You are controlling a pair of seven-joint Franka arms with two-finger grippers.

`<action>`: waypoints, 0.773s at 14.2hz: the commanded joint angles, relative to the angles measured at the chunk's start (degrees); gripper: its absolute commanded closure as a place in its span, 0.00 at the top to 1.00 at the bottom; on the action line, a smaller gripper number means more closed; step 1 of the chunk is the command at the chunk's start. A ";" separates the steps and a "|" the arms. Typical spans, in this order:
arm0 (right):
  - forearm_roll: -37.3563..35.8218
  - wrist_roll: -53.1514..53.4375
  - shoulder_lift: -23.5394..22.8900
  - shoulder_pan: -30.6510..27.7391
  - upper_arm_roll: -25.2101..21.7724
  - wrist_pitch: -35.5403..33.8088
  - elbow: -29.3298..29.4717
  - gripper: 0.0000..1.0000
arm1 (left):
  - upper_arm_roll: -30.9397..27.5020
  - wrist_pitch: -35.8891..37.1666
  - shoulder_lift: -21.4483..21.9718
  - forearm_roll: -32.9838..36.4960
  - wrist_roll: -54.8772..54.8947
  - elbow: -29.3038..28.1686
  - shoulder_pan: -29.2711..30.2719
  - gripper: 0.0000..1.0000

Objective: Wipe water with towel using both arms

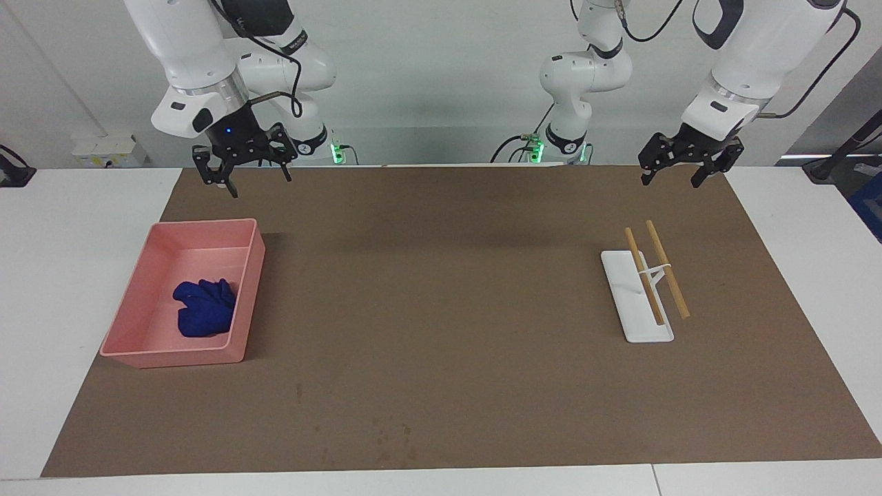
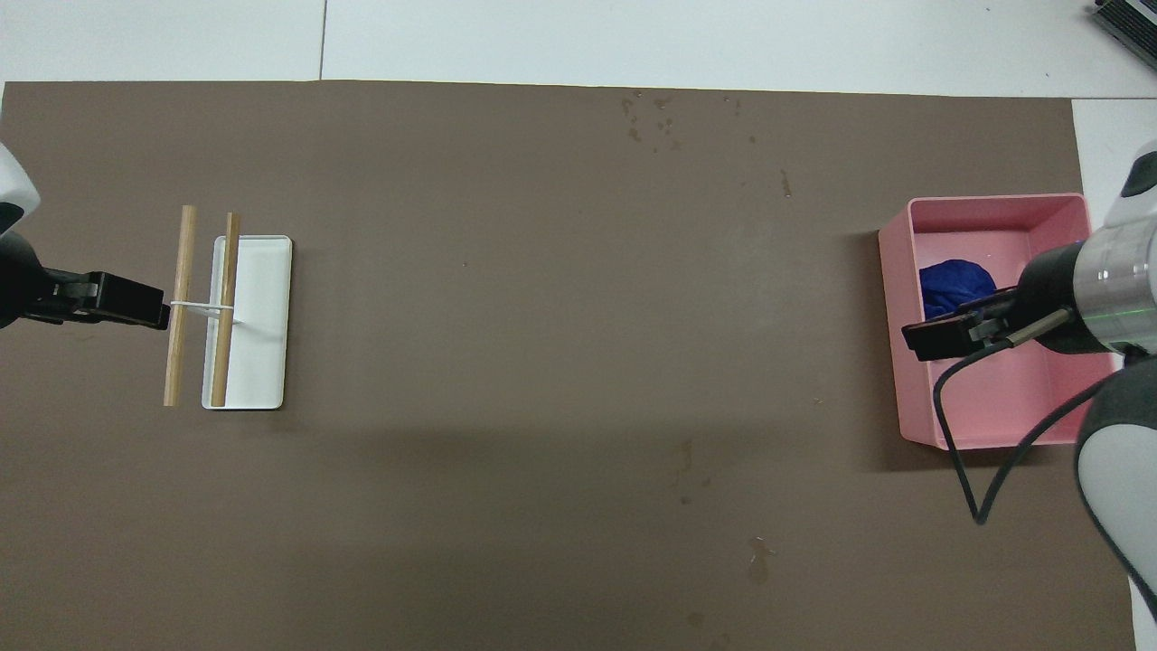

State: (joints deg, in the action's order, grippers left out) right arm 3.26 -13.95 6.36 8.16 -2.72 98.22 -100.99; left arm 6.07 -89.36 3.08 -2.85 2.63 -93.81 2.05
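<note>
The deep-blue towel [image 1: 204,306] lies bunched in a pink bin [image 1: 148,358] at the right arm's end of the mat; it also shows in the overhead view [image 2: 956,282]. A faint narrow dark streak [image 2: 684,459], which looks like the water, lies on the brown mat nearer to the robots than the mat's middle. I cannot make it out in the facing view. My right gripper [image 1: 249,182] hangs open and empty high over the bin [image 2: 994,425]. My left gripper [image 1: 670,182] hangs open and empty, high beside the white tray.
A white tray [image 1: 623,303] with two wooden sticks [image 1: 667,269] on a rack lies at the left arm's end of the mat. A darker blot [image 2: 757,562] lies near the robots. Small dark specks [image 1: 393,441] dot the mat's edge farthest from the robots.
</note>
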 commanded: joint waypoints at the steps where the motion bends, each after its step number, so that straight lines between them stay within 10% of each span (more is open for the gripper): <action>1: 0.43 0.86 0.41 1.68 -2.72 2.76 -2.46 1.00 | -0.09 1.64 0.61 -0.93 -0.17 0.47 0.41 1.00; 11: -1.86 1.03 -11.09 -0.42 -2.46 -4.44 14.84 1.00 | 0.44 0.59 0.70 2.85 0.00 0.20 -0.12 1.00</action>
State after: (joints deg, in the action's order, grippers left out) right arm 2.30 -13.92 -1.79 8.56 -5.35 96.26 -91.04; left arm 6.62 -89.08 3.12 -1.08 2.64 -93.77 1.96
